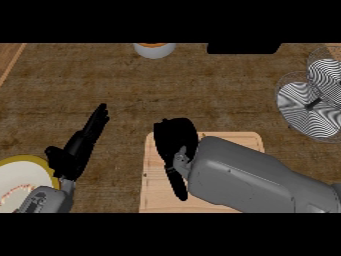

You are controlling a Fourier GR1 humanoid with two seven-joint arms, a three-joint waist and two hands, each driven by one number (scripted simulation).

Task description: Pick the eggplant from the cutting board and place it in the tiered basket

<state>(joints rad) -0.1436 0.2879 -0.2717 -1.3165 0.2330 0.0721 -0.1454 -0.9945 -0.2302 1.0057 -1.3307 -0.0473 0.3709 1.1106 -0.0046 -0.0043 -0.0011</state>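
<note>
While the tiered basket [319, 102] stood at the tabletop's [129, 85] right, the right robot hand [177, 137] curled over the cutting board [158, 195], the eggplant hidden; the left robot hand [81, 145] rested, fingers straight.

The left grey forearm comes in from the lower edge, the right one from the lower right corner. The right forearm [258, 177] is the bulkier shape in view, angled up and to the left, its wrist bent so the black right hand [177, 135] points downward beneath it. That hand's fingers are curled in a tight clump at the top, and the thumb [177, 185] trails down along the forearm's left side. Whether anything sits inside the curl cannot be told. The left forearm [44, 200] shows only its end at the lower left. The left hand [77, 147] stretches up and to the right, fingers straight and held together, holding nothing.
</note>
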